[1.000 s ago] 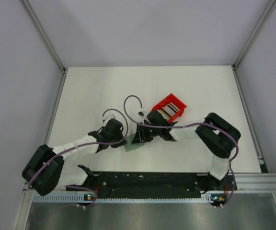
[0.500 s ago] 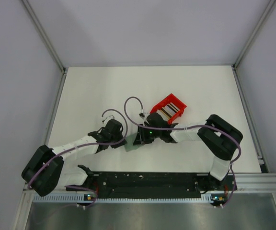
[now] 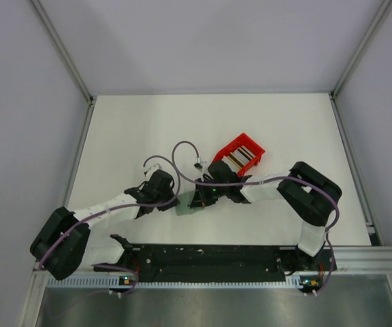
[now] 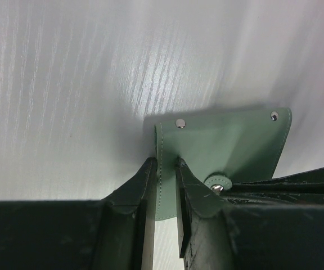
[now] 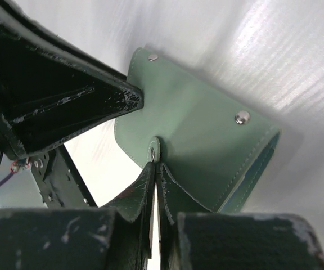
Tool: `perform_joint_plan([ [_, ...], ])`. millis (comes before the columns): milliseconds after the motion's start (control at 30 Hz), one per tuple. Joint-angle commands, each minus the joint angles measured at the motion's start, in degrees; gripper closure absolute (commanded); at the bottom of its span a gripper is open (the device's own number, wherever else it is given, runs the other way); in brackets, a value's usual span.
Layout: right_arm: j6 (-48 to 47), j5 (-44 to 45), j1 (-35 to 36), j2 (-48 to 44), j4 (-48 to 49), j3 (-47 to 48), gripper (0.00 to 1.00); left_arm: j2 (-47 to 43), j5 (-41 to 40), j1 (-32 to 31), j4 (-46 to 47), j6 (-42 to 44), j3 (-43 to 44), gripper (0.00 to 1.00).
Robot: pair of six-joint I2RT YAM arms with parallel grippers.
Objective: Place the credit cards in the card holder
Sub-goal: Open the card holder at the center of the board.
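The card holder (image 3: 185, 207) is a grey-green folding wallet held just above the table between my two grippers. My left gripper (image 3: 175, 202) is shut on one edge of its flap; in the left wrist view the fingers (image 4: 165, 169) clamp the green leather (image 4: 235, 140) beside a snap stud. My right gripper (image 3: 198, 198) is shut on the holder's small snap tab (image 5: 155, 153), with the green body (image 5: 201, 135) spread beyond it and a light blue inner edge showing. The credit cards (image 3: 242, 157) stand in a row inside the red bin.
The red plastic bin (image 3: 231, 146) sits tilted on the white table just behind my right gripper. Metal frame rails run along both sides and the arms' black base rail (image 3: 209, 255) lies along the near edge. Purple cables loop above both wrists.
My right gripper has edged slightly left and nearer with the holder's tab, and its cable loop has shifted left. My left arm has barely moved.
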Motion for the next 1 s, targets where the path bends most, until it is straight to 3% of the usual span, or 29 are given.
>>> perform_joint_plan([
  [0,-6.68,-7.57,3.4,-1.15,6.14,-3.24,1.0,2.76,0.09,-0.71,-1.9,-3.01,-2.9,1.0],
  [367,-12.93,-15.21,3.49,-2.91,16.87,-7.29,1.0,3.73,-1.4,-0.71,-2.17,-6.88,-3.51,1.0],
  [633,-15.75,-13.89,3.84,-3.79,14.77,-8.17,1.0,3.11,-1.41,-0.71,-2.08,-7.23,-3.86,1.0],
  [700,-17.67,-15.82,3.49,-4.67,9.44,-7.3,1.0,2.41,-1.4,-0.71,-1.99,-7.06,-3.95,1.0],
  [800,-17.25,-16.63,2.7,-5.54,6.15,-8.77,0.83,0.66,-1.49,-0.71,-2.16,-6.36,-4.04,1.0],
  [900,-12.6,-16.1,0.34,-8.79,12.46,-14.83,0.75,-2.42,-1.84,-0.71,-3.21,-5.39,-3.6,0.97],
  [967,-12.23,-15.39,-1.51,-10.81,11.61,-16.95,0.77,-4.96,-2.63,-0.71,-4.88,-4.95,-2.99,0.91],
])
